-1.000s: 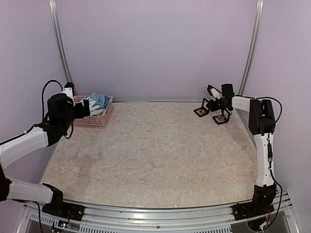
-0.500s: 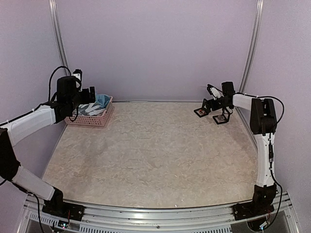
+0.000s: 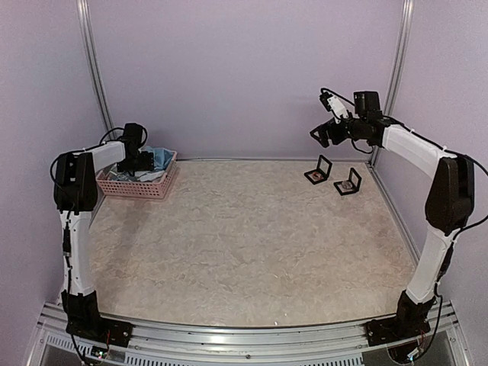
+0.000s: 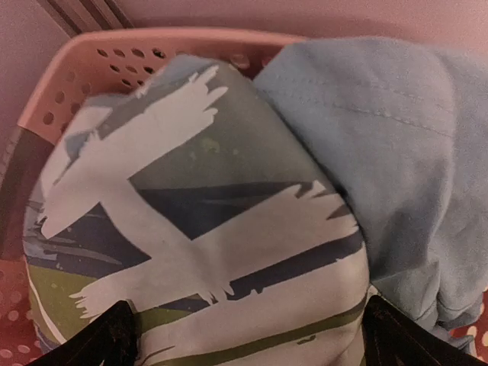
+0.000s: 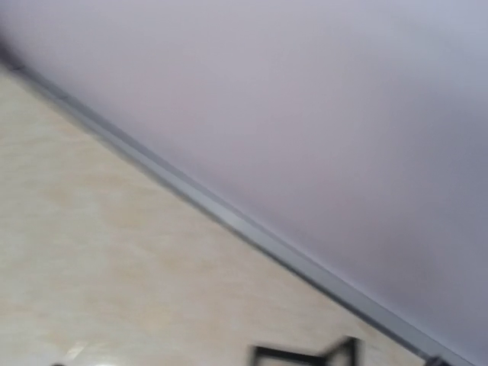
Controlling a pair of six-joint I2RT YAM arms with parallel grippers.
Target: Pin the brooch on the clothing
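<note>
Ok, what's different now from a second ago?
The right gripper lifted up off the two little black cases, apparently letting go, its jaws apart. The left gripper came down to the pink basket and hovers open above the clothing. The cases, basket and clothing stayed put.

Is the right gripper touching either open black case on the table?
Apart. The top view shows the right gripper raised against the back wall, a clear gap above both open black cases.
</note>
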